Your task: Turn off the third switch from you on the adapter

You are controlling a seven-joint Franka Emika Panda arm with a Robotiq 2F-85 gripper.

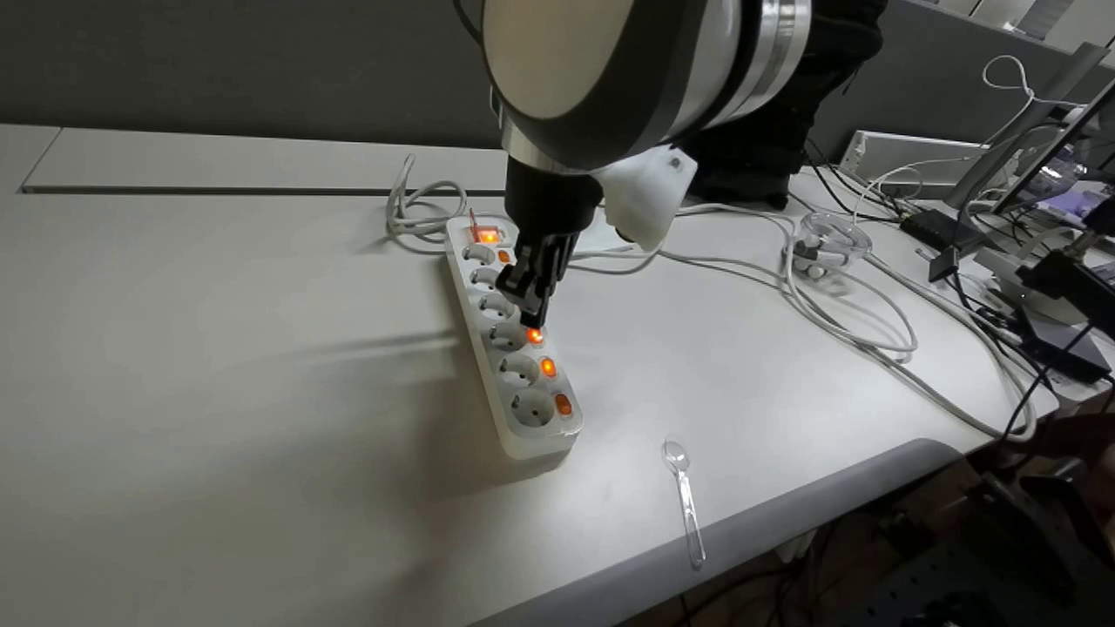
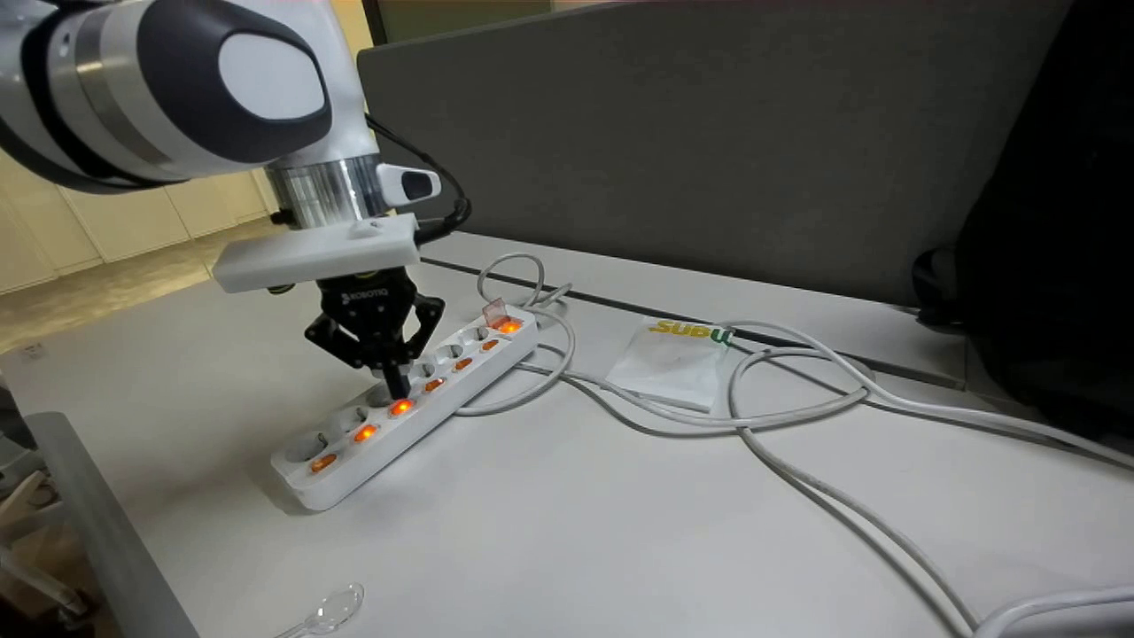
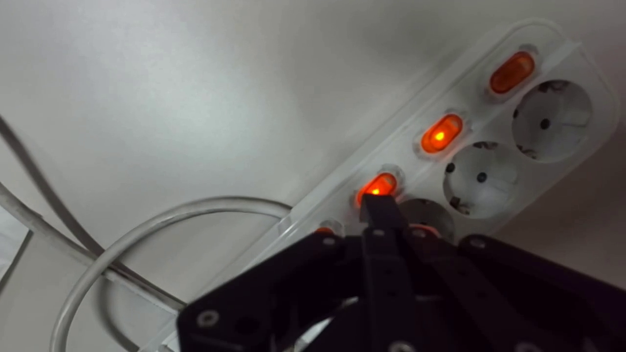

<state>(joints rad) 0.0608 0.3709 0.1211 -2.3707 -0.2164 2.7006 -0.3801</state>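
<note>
right by lit 3rd switch (image 2: 403,408) on adapter (image 2: 421,418), closed gripper (image 2: 399,390)

Likely an office, possibly a lab, grey partition (image 2: 709,133) along white bench (image 1: 218,313) in both exterior views, black bag (image 2: 1054,248) on the bench, loose cables (image 2: 974,418) across it, more round a black box (image 1: 937,228) in an exterior view

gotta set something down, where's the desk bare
Widest patch: the desk bordered by the power strip's socket side and the grey partition. Smaller: between the strip's switch side, the clear plastic spoon and the white cables. Crowded: under the gripper, and by the white packet, where cables run.
</note>
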